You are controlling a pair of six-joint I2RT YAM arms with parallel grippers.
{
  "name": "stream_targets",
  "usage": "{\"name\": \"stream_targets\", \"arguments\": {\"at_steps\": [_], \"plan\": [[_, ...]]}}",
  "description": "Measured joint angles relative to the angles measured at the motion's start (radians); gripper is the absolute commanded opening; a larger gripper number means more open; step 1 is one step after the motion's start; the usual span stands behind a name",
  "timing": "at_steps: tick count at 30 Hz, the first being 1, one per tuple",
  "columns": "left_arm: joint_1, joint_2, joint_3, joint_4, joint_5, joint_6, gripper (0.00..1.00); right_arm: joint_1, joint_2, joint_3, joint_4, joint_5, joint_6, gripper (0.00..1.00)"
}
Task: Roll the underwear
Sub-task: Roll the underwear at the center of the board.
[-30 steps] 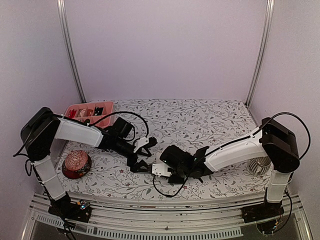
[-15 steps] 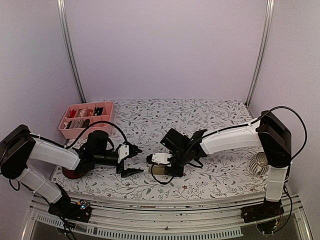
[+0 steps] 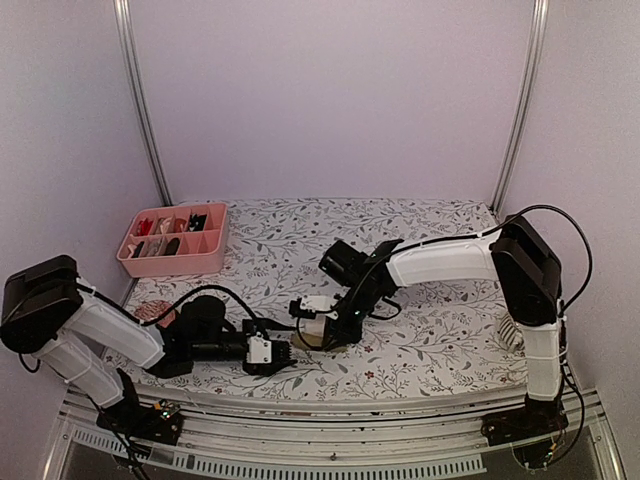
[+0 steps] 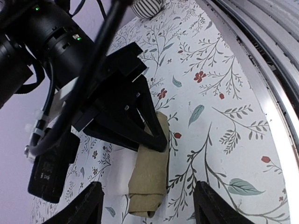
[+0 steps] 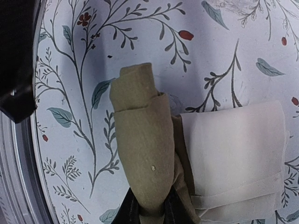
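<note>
right gripper (image 5: 149,211) clenched on one end of the tan underwear roll (image 5: 142,154), whose long axis runs straight out from its fingers. left gripper (image 3: 284,352) is closer, jaws apart, the roll's free end dead ahead between them, untouched.

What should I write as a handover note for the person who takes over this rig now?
Grippers: the right gripper has its fingers shut on one end of the tan underwear. The left gripper has its fingers open, faces the roll's other end and holds nothing.
Done: the tan part is rolled.
Left: the pale band lies flat beside the roll; roll it in.
</note>
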State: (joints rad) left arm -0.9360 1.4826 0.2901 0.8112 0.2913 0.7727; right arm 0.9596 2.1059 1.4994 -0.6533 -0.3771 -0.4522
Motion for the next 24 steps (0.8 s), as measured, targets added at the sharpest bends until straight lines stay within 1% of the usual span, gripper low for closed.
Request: {"name": "stream_targets", "arguments": {"at_steps": [5, 10, 13, 14, 18, 24], "plan": [[-0.088, 0.114, -0.003, 0.114, -0.173, 0.07, 0.76, -0.002, 0.016, 0.014, -0.019, -0.055, -0.008, 0.08], [-0.16, 0.257, -0.005, 0.251, -0.321, 0.145, 0.76, -0.002, 0.02, 0.014, -0.021, -0.082, -0.011, 0.08], [-0.189, 0.332, 0.001, 0.361, -0.398, 0.189, 0.73, -0.002, 0.022, 0.014, -0.022, -0.089, -0.012, 0.08], [-0.195, 0.349, 0.003, 0.387, -0.416, 0.2, 0.71, -0.002, 0.022, 0.014, -0.022, -0.09, -0.012, 0.07], [-0.208, 0.397, 0.017, 0.439, -0.469, 0.234, 0.58, -0.002, 0.023, 0.014, -0.024, -0.09, -0.012, 0.07], [-0.209, 0.414, 0.034, 0.388, -0.507, 0.256, 0.34, -0.002, 0.023, 0.013, -0.024, -0.09, -0.012, 0.07]]}}
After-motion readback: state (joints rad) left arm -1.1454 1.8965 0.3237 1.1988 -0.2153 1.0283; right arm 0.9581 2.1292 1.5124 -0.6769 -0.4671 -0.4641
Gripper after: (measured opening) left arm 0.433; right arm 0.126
